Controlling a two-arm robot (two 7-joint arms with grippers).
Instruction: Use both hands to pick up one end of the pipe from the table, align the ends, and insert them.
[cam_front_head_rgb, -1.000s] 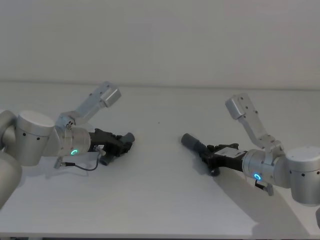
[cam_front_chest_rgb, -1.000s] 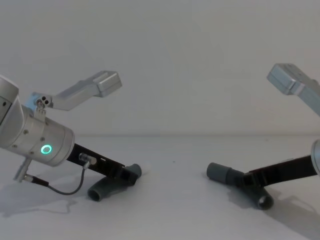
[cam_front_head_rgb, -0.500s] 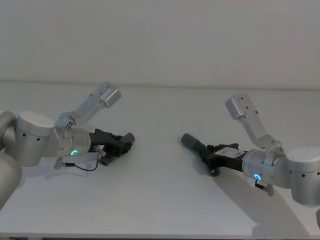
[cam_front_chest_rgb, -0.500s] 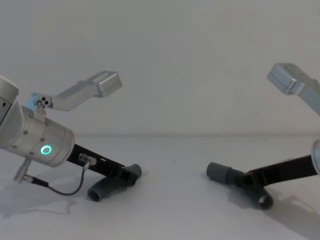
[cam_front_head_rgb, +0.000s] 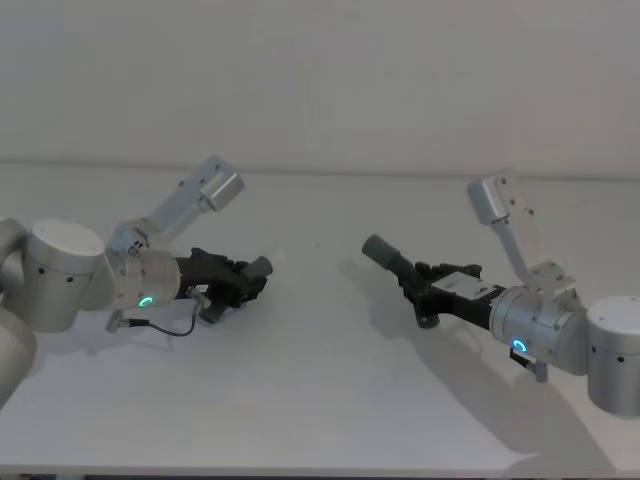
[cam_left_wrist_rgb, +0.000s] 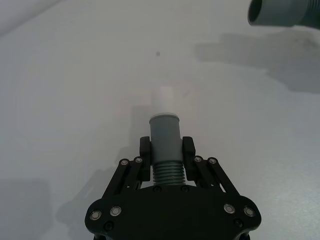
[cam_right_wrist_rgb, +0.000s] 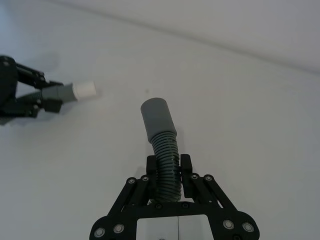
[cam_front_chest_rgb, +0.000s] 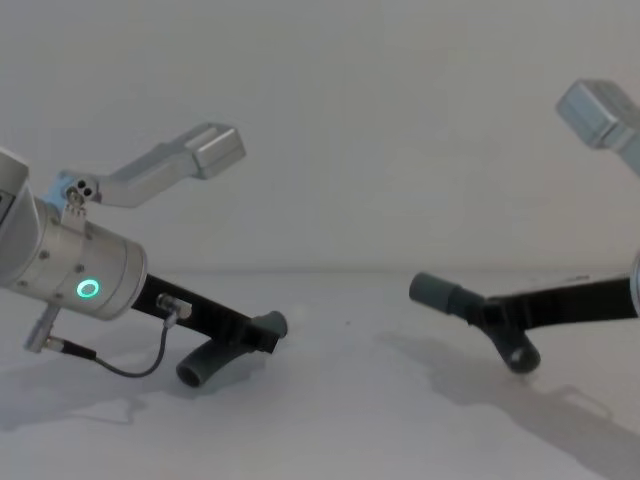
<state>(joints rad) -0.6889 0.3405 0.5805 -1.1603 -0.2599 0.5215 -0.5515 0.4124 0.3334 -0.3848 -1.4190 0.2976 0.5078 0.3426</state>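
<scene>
Desk (cam_front_head_rgb: 320, 400): plain white, carrying the shadows of both arms
Left pincer (cam_front_head_rgb: 243, 283): low over the desk's left side, reaching toward the middle; fingers clamped tight on the smooth grey sleeve of the white-tipped piece (cam_left_wrist_rgb: 165, 135)
Right pincer (cam_front_head_rgb: 420, 290): on the right side, reaching toward the middle, raised above the desk; fingers clamped tight on the ribs of the collared piece (cam_right_wrist_rgb: 162, 145)
White-tipped piece: held in the left pincer; its bent rear end hangs close to the desk, and I cannot tell whether it touches
Collared piece: held in the right pincer, clear of the desk, its shadow lying apart below it
White tip (cam_left_wrist_rgb: 162, 101): free, just past the left fingertips
Grey collar (cam_right_wrist_rgb: 156, 117): free, open mouth turned toward the left pincer
Gap: white tip and grey collar well apart over bare desk, roughly facing, not on one line
</scene>
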